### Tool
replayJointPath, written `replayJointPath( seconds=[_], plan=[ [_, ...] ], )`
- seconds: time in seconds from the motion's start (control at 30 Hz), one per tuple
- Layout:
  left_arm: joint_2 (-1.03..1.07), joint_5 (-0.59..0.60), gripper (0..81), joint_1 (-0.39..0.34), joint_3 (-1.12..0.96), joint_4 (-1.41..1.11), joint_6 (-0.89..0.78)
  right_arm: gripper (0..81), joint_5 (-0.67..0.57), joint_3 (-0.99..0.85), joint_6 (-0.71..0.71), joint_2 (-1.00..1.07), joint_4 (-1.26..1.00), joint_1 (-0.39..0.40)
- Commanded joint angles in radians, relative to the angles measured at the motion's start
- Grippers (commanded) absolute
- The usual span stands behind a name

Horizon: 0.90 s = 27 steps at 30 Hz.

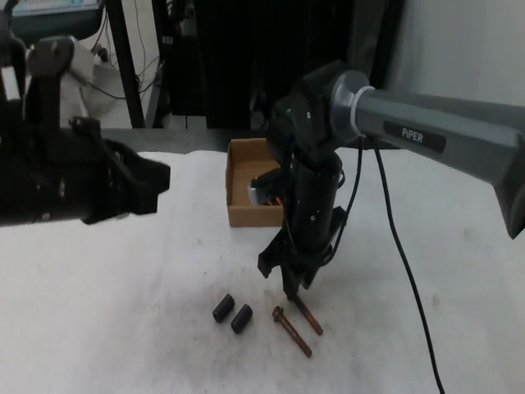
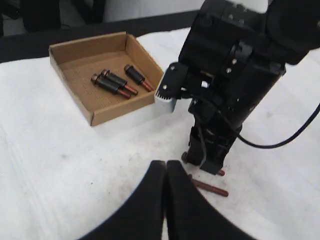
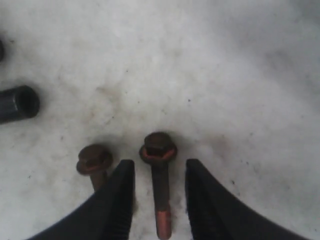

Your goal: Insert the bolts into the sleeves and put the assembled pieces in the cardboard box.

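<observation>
Two rust-brown bolts with flanged hex heads lie loose on the white counter (image 1: 98, 287), low in the high view and just right of centre. One bolt (image 3: 160, 200) lies between the spread fingers of the right pincer (image 3: 160, 165), which grips nothing. The second bolt (image 3: 94, 161) lies just beside it. Left of them are two short black tubes, one sleeve (image 1: 241, 318) and another sleeve (image 1: 223, 308). The single cardboard box (image 2: 120, 112), at centre frame, holds three assembled pieces (image 2: 111, 83). The left pincer (image 2: 165, 166) is closed and empty.
</observation>
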Motion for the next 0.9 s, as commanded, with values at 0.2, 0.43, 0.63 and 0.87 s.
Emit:
replayJointPath(
  seconds=[0.2,0.43,0.63,0.87],
  plan=[
    [0.185,0.030,28.0,-0.078,-0.004,0.100,0.099,33.2,0.007,0.000,-0.001,-0.009,-0.035,-0.005],
    [0.310,-0.060,33.6,-0.108,-0.004,0.183,0.105,33.3,0.007,0.000,-0.012,-0.009,-0.004,-0.005],
    [0.330,-0.102,33.6,-0.121,-0.004,0.193,0.118,33.3,0.040,0.000,-0.039,-0.009,0.027,-0.005],
    [0.330,-0.102,33.6,-0.121,-0.004,0.193,0.118,33.3,0.037,0.017,-0.041,-0.009,0.012,-0.005]
  ],
)
